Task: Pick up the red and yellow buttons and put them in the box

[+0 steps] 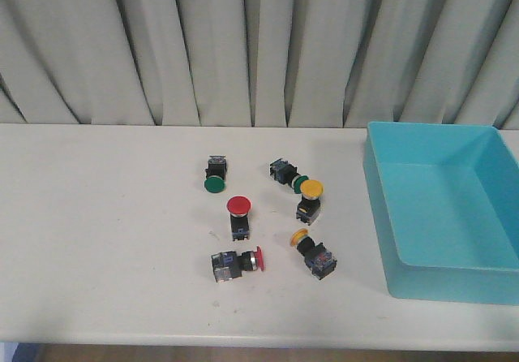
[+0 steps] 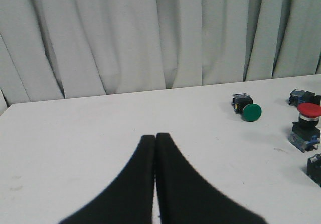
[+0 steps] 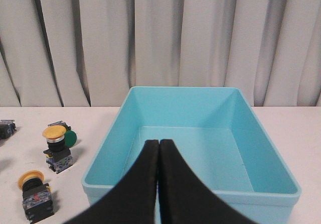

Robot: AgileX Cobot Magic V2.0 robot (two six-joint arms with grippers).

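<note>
- six push-button switches sit scattered mid-table on the white table (image 1: 97,240), in front of a pleated grey curtain (image 1: 243,45).
- two red ones: an upright red button (image 1: 238,216) cap-up near the centre, and just in front of it a tipped red button (image 1: 235,264) lying on its side, cap pointing toward the box.
- two yellow ones: the upright yellow button (image 1: 309,199) stands nearer the box, and the tilted yellow button (image 1: 313,252) leans over just in front of it, cap angled away from the box.
- two green ones: the green button (image 1: 214,174) lies alone at the back of the group with its cap facing the near edge; a second green button (image 1: 285,173) lies touching or almost touching the upright yellow button, cap partly hidden behind it.
- the turquoise box (image 1: 381,224) rests on the robot's right side of the table, well apart from the red ones, near the yellow pair, with none of the buttons in it.
- left gripper (image 2: 155,138): black fingers pressed together, nothing between them, hovering over bare table with the green button and the upright red button off to one side.
- right gripper (image 3: 159,146): fingers likewise closed tight on nothing, held back in front of the box, both yellow buttons visible beside it.
</note>
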